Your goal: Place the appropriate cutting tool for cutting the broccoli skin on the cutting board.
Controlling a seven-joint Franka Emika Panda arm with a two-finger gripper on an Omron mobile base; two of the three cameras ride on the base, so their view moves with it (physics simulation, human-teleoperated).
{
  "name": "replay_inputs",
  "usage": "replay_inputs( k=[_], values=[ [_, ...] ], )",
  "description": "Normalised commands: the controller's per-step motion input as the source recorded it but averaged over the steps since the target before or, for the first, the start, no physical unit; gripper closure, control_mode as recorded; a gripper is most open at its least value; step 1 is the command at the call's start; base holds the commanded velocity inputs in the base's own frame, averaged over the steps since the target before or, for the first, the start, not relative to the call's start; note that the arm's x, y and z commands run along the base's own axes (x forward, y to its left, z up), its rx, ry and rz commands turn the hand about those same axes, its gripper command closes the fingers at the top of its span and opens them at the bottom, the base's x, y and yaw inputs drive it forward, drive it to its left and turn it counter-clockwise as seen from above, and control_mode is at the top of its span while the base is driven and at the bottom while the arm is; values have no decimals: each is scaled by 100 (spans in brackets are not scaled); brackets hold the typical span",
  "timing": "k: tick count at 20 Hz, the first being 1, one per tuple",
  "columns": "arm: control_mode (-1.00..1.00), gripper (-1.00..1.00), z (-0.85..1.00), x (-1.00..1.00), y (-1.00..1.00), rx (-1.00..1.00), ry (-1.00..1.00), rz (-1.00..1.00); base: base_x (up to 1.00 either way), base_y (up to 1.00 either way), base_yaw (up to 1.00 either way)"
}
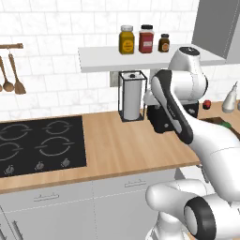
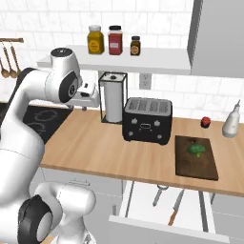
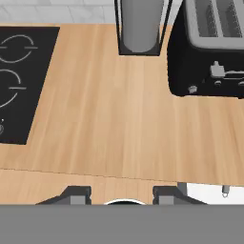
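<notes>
Below counter, open drawer (image 2: 143,209) holding utensils, broccoli (image 2: 196,149) on cutting board (image 2: 195,164)

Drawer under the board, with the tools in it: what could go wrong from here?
1. The open drawer holds two tools: a peeler-like one and a knife. They lie close together, so a wrong pick is possible.
2. The gripper hangs in front of the counter's edge, left of the toaster; swinging right could clip the toaster or the paper towel holder.
3. The broccoli sits mid cutting board; a placed tool might knock it.
</notes>
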Motion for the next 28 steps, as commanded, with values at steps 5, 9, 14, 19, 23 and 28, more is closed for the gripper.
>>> replay_inputs(
  k=[5, 9, 14, 19, 23, 28],
  values=[
    [-100, -100, -4, -27, -10, 0, -3, -1, 0, 0, 0],
    [-100, -100, -47, -67, -93, 9, -4, -10, 0, 0, 0],
    [-100, -100, -53, -74, -100, 24, 9, -1, 0, 0, 0],
    [-100, -100, -78, -49, -100, 7, 32, -12, 0, 0, 0],
    [-100, -100, -91, -12, -91, 1, 38, -12, 0, 0, 0],
    [-100, -100, -77, -14, -62, 0, 21, -3, 0, 0, 0]
  ],
)
